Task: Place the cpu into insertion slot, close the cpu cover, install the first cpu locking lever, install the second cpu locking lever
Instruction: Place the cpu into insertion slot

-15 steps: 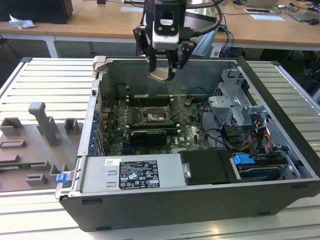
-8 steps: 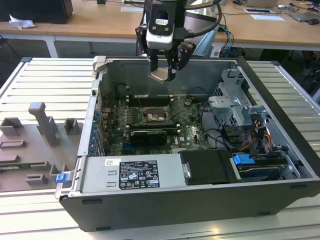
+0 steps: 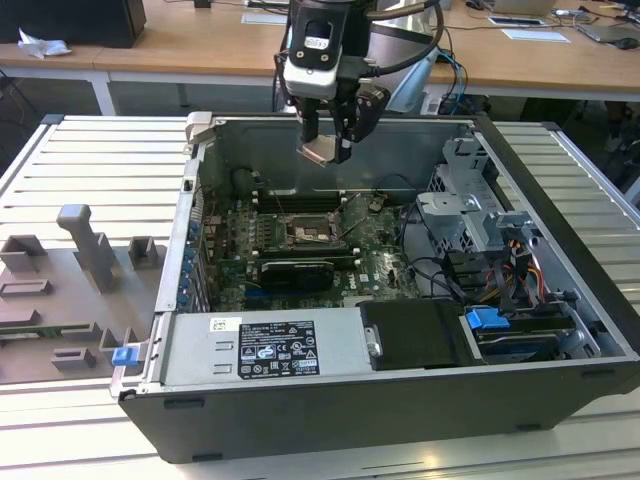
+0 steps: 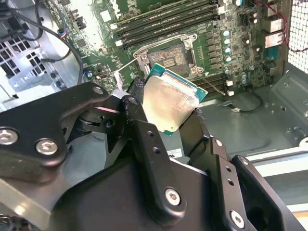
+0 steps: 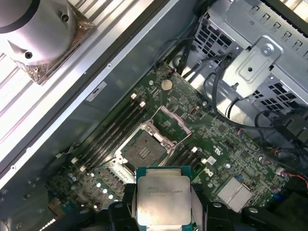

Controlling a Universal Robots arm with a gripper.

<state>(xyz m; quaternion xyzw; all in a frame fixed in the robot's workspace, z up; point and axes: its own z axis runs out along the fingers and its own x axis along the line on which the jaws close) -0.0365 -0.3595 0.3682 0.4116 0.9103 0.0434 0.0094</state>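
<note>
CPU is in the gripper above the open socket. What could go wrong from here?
1. The cpu is pinched only at its edges by the gripper, well above the motherboard; a slip could drop it onto the board.
2. It looks tilted in the exterior view, so it might enter the insertion slot skewed and damage contacts.
3. The open cpu cover stands beside the slot; the gripper may catch it.

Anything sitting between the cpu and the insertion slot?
Nothing. In the exterior view the cpu hangs above the insertion slot with only open air between; the first wrist view shows the slot uncovered.
</note>
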